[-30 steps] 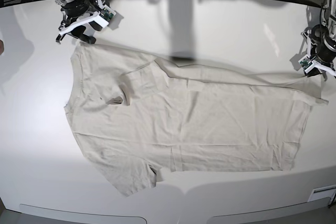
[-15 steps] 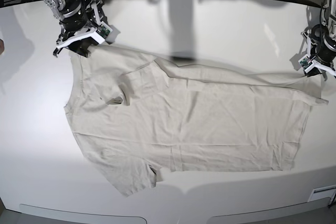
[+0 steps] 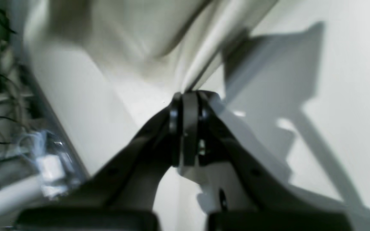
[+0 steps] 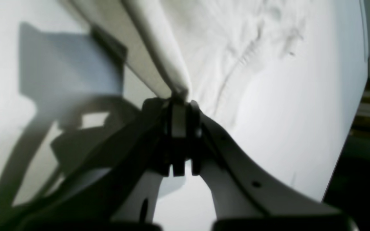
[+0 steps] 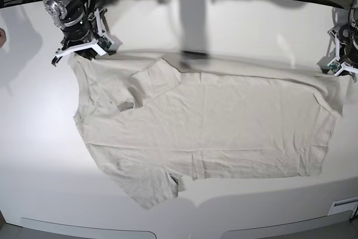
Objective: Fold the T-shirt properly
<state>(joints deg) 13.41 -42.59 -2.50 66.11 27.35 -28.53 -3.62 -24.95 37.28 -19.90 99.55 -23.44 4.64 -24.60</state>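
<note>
Worktop (image 5: 235,20): a white worktop is being used to carry the whole job; its far edge is lying under a dark background and its near edge is showing two rounded panels.

T-shirt (image 5: 207,121): the pale beige T-shirt is being spread lengthwise across the middle of the worktop, collar end toward the worktop's left edge in the base view and hem toward the right edge. One sleeve is lying folded in over the chest, the other is pointing at the near edge. Its far side is being drawn into a fairly straight line between the two claws.

Right gripper (image 5: 78,48): it is being held clenched on the T-shirt near the far-left corner of the worktop; in its wrist view a ridge of cloth (image 4: 159,41) is being pinched between the closed jaws (image 4: 180,99).

Left gripper (image 5: 342,66): it is being held clenched on the T-shirt by the right edge of the worktop; a gathered fold (image 3: 201,57) is running straight into the closed jaws (image 3: 188,96).

Step in hand: judged from both grips, the far side is being pulled straight.

Next move: both corners are probably to be let go together near the far edge, level and taut, so that the cloth is not being dragged askew.
</note>
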